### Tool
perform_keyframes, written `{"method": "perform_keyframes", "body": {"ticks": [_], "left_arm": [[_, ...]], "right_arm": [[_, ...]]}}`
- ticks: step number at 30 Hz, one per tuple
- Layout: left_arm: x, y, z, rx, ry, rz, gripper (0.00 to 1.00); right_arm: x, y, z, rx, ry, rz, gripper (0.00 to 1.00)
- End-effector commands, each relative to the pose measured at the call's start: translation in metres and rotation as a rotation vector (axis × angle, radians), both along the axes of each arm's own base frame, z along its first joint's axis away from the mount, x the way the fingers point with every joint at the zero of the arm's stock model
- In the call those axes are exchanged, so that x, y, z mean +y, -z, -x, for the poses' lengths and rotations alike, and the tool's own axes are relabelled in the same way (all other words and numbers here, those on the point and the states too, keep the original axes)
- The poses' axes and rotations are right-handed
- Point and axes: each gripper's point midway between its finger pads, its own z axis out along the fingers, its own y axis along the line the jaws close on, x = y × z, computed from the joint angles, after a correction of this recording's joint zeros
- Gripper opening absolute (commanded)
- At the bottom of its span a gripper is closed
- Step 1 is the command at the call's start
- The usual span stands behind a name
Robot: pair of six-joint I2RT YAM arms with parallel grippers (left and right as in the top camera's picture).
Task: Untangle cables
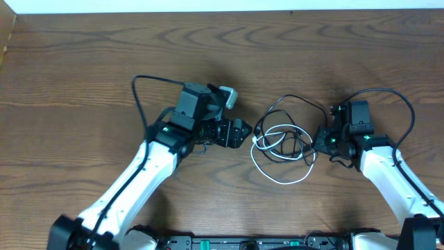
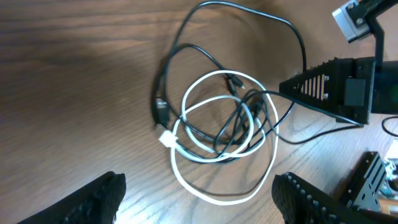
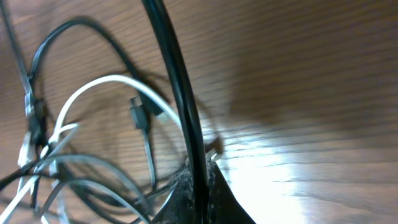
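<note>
The two cords lie in one heap on the wooden surface (image 1: 69, 69) between my arms, and as far as I can see the untangling has barely started. The white cord (image 1: 277, 179) makes a couple of wide loops. The black cord (image 1: 295, 101) arches up over the far side of the heap, then dives back through those loops. In my left wrist view the two cross each other several times in the middle of the bundle, so neither is free of the other. A white plug (image 2: 166, 138) and a black plug (image 2: 160, 112) sit close together at the bundle's edge on my left arm's side. My right jaws look closed to a point on the black cord at the edge of the heap nearest that arm. In the right wrist view the strand runs straight down into the tips, so I judge I have it pinched there. My left jaws stand well apart and hold nothing, high over the surface just beside the opposite edge of the heap, facing it. What is left is nearly everything. I need a hold on the white cord, the two must be drawn apart until the crossings slip out, and each must be laid down on its own.
</note>
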Motion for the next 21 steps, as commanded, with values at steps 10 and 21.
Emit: {"method": "perform_keyframes", "body": {"ticks": [10,21], "left_arm": [[-0.060,0.040,0.006,-0.011,0.157,0.032,0.73],[-0.071,0.073,-0.009,0.035,0.112,0.049,0.62]], "right_arm": [[0.015,-0.004,0.002,-0.007,-0.071,-0.062,0.01],[0.015,-0.004,0.002,-0.007,-0.071,-0.062,0.01]]}}
